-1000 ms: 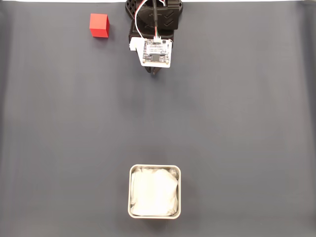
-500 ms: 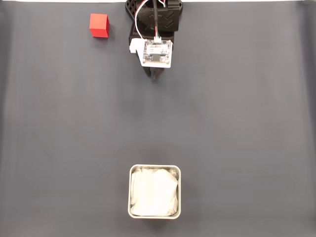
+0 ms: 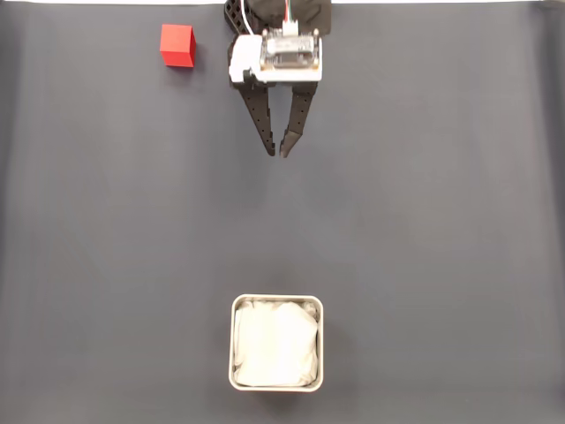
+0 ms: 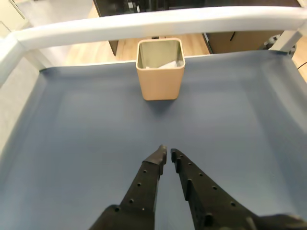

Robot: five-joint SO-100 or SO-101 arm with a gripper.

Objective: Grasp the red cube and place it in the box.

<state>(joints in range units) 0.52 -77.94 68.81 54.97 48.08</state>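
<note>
1. Nearest to us in the wrist view are the fingers (image 4: 166,153), low in the frame, tips almost together with a thin gap between them and nothing held. In the fixed view the same fingers (image 3: 277,146) sit at upper centre, pointing down the frame, narrow.
2. Under them lies the dark counter (image 3: 424,212), bare around the tips.
3. The cube (image 3: 177,45) rests on the counter in the upper left of the fixed view, left of the arm and apart from the fingers.
4. We judge the cube light and rigid, a matte block that should not slip or crush. Its flat sides give a plain hold: two opposite faces, about mid-height, with the fingers square to them so it does not twist out.
5. The fingers look too narrow to straddle it as they stand; we would expect them to widen first.
6. Farthest off is the box (image 4: 159,68), upper centre in the wrist view and bottom centre in the fixed view (image 3: 320,346), open-topped with white lining inside, well apart from the cube.
</note>
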